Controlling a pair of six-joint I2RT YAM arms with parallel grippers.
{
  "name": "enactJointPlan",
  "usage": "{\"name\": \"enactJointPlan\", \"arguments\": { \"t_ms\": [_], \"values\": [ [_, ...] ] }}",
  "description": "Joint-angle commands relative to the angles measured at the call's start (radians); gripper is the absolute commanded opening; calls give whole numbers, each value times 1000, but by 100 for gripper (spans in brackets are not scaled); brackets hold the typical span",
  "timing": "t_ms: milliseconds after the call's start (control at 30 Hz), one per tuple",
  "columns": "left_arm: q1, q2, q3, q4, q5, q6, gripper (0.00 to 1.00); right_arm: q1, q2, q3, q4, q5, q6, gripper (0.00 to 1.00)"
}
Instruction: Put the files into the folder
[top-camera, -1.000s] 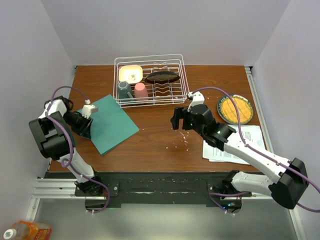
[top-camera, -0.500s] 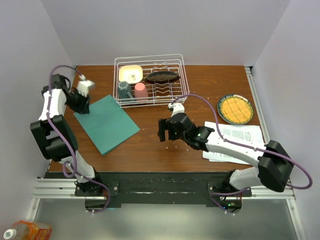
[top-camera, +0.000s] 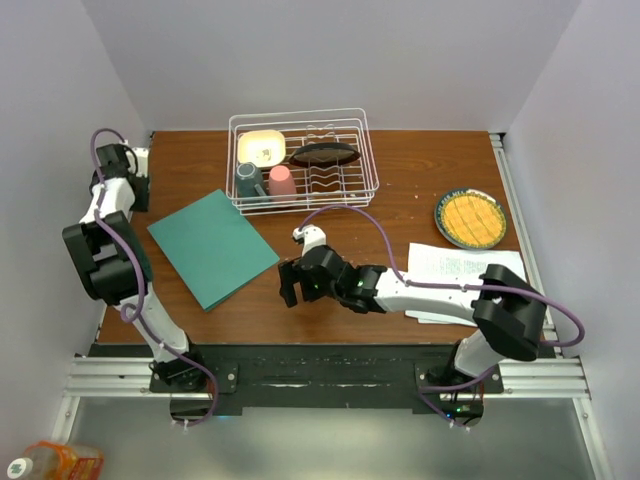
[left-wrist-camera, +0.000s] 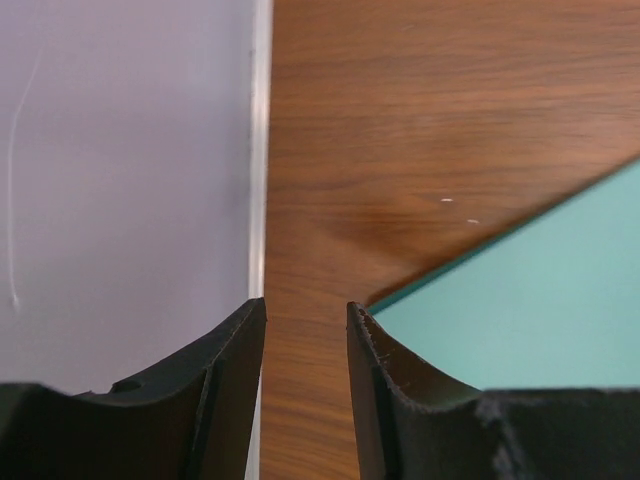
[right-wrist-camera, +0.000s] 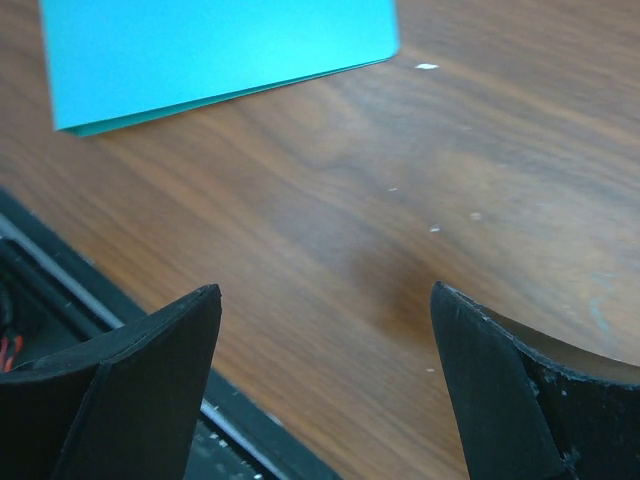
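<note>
Hovering nearest the front edge of the brown wooden surface (top-camera: 420, 170): the right end effector (top-camera: 290, 283), at the end of an arm stretched leftward across the middle. In its wrist view this end effector (right-wrist-camera: 325, 292) has its two black fingers (right-wrist-camera: 150, 390) spread wide apart, with nothing but bare wood and a few pale specks between them. It is just beside the folder's near right corner and not touching it.

Files (top-camera: 465, 268): a small stack of white printed sheets, lying flat at the near right of the surface. The right arm passes over their near part. They are well apart from the folder.

Folder (top-camera: 213, 247): teal-green, closed and flat, lying at left of centre and turned at an angle to the surface's edges. One rounded corner shows at the top of the right wrist view (right-wrist-camera: 210, 50). Another part fills the lower right of the left wrist view (left-wrist-camera: 540, 290).

Plate (top-camera: 470, 218): round, with a patterned rim and a yellow gridded centre. It sits at the right, just beyond the files.

Wire rack (top-camera: 372, 160): white, standing at the far centre. It holds a cream dish (top-camera: 262, 148), a dark oval item (top-camera: 323, 153), a dark teal cup (top-camera: 248, 180) and a pink cup (top-camera: 283, 181).

Left end effector (top-camera: 138, 192): positioned at the far left edge, beside the wall and near the folder's far left corner. In its wrist view the end effector (left-wrist-camera: 305, 306) shows only a narrow gap between its fingers (left-wrist-camera: 235, 370), with nothing gripped.
</note>
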Motion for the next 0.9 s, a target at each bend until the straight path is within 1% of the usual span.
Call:
{"name": "enactJointPlan", "arguments": {
  "t_ms": [0,100,233,300,433,600,733,867],
  "values": [
    [0,4,-32,153,-150,-58,44,17,-31,32,80,-5,14,89],
    [-2,30,-32,170,-143,-66,44,21,-40,18,83,-13,23,89],
    [-19,110,-14,116,-196,-34,43,29,-62,3,71,-7,35,89],
    [-20,130,-44,133,-212,-17,43,31,-81,-11,65,-2,42,88],
    [-20,116,-107,173,-181,-3,43,31,-111,-42,65,2,55,88],
    [-33,86,-159,155,-125,19,43,32,-149,-69,51,16,71,88],
    [-36,28,-227,109,-66,84,42,34,-164,-92,5,30,94,88],
    [-39,-46,-345,47,-14,173,40,32,-177,-126,-10,33,131,88]
  ]
}}
